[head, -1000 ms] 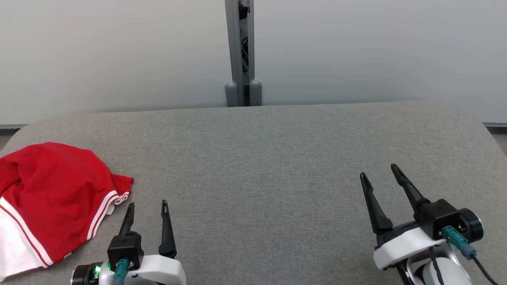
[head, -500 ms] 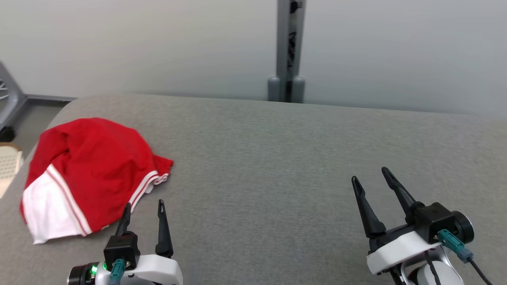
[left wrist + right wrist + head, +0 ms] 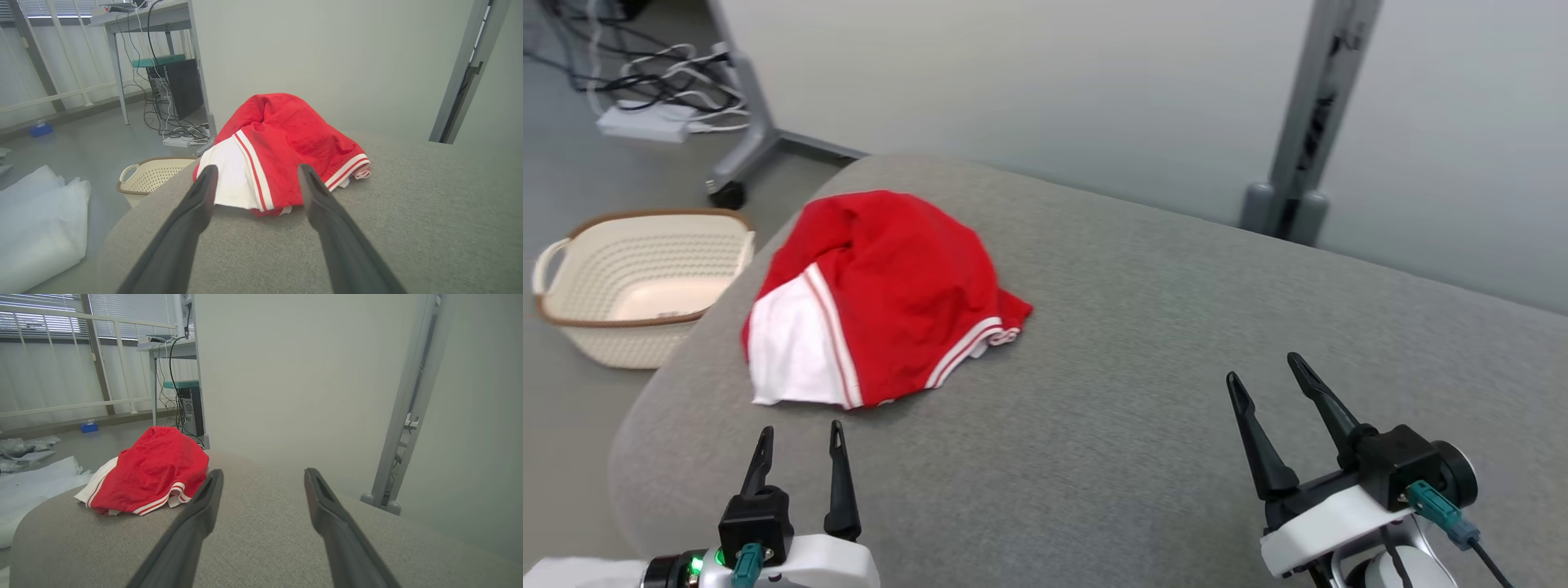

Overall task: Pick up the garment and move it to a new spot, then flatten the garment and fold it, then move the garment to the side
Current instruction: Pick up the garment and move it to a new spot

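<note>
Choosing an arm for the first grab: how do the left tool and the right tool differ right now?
The left tool sits just short of the red garment, at its near edge; the right tool is far off to the garment's side, over the grey tabletop. In the head view the left tool's fingers point almost straight up, while the right tool's lean leftward. Both are open and empty.

I can read no words, numbers, labels or brand marks anywhere I look. The garment [image 3: 898, 278] carries plain stripes with no lettering I can make out, and the basket [image 3: 572, 327] has none either.
</note>
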Motion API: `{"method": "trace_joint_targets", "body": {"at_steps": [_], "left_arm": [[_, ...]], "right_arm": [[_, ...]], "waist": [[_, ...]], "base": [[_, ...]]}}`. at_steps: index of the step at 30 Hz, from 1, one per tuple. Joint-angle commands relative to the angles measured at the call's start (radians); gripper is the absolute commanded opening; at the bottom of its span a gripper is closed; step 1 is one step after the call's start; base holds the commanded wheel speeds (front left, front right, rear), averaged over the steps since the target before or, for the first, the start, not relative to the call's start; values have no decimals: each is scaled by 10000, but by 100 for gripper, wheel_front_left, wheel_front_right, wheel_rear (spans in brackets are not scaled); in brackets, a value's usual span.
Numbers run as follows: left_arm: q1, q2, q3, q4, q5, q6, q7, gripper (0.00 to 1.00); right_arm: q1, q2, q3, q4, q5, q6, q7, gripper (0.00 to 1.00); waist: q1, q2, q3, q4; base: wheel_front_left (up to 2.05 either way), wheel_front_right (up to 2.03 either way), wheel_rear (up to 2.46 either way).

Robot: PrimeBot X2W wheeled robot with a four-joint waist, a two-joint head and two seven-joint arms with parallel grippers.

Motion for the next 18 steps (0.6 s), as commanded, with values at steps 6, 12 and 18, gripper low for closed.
{"method": "trace_joint_targets", "body": {"at_steps": [6,12,18], "left_arm": [[134,34,297,-253,-53,38,-47,100],[297,36,432,-526,-273,219,-47,100],[353,37,417,-609,-371,312,-47,100]], "right_arm": [[-242,32,305,77,142,15,-32,100],[-597,6,646,298,272,15,-32,100],[-750,-57,857,389,389,15,-32,100]], "waist": [[0,0,61,987],[0,0,224,1105],[0,0,242,1116]], "base": [[0,0,0],[0,0,0],[0,0,0]]}}
